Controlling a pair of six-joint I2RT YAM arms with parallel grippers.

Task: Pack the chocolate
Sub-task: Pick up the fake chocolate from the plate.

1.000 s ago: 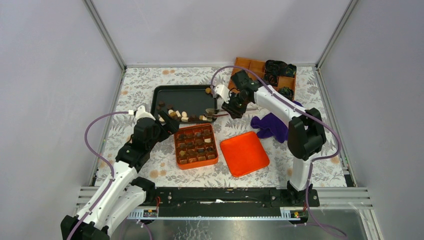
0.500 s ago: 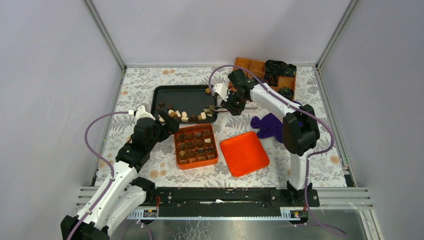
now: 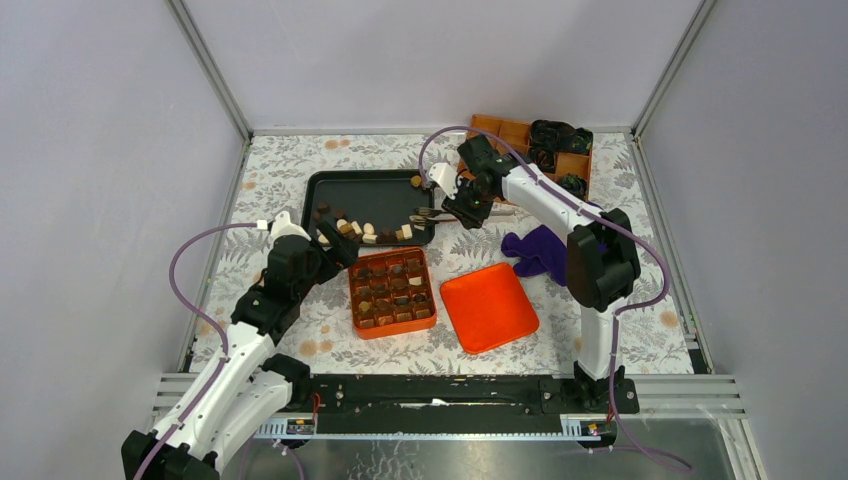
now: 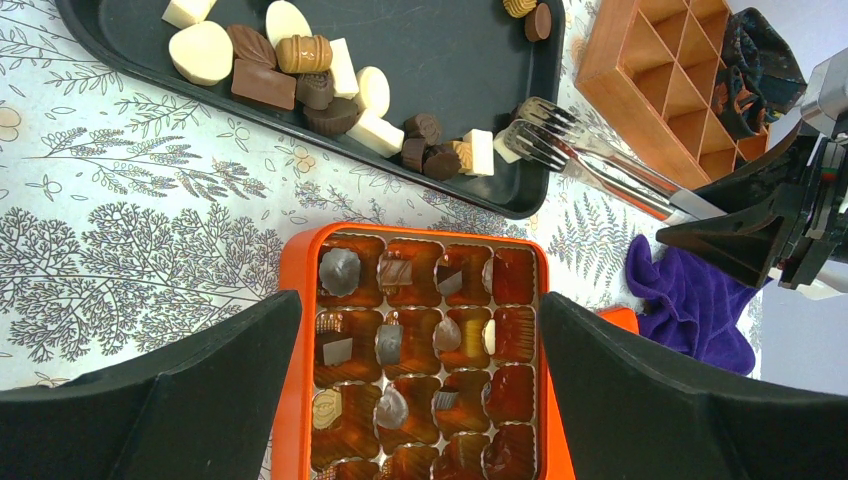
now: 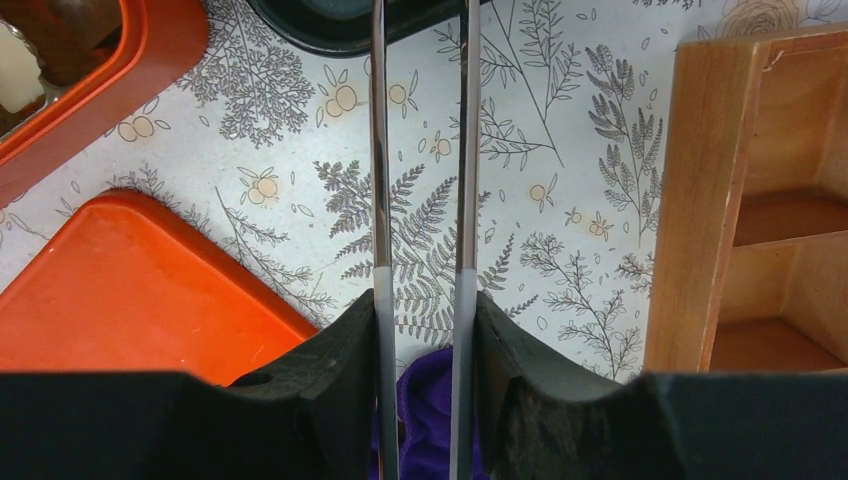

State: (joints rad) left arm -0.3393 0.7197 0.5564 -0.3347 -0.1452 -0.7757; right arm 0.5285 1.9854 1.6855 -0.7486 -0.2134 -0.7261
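Loose chocolate (image 3: 368, 232) (image 4: 300, 70), dark, light brown and cream pieces, lies along the front of a black tray (image 3: 360, 190) (image 4: 450, 50). In front of it stands an orange box (image 3: 353, 300) (image 4: 300, 300) with more pieces in its cells. My left gripper (image 3: 340, 250) (image 4: 418, 300) hangs open over the box, empty. My right gripper (image 3: 465, 205) (image 5: 425, 310) is shut on metal tongs (image 3: 430, 215) (image 4: 590, 160) (image 5: 378, 150). Their forked tips hover at the tray's right front corner. No piece shows between them.
An orange lid (image 3: 488, 306) (image 5: 130, 280) lies right of the box. A purple cloth (image 3: 540, 250) (image 4: 690, 300) (image 5: 430, 400) sits under the right arm. A wooden divided organizer (image 3: 520, 140) (image 4: 680, 80) (image 5: 700, 200) with dark bundles stands at the back right.
My right gripper and the tongs have drawn back a little toward the far side of the tray's right corner. The left arm has not moved.
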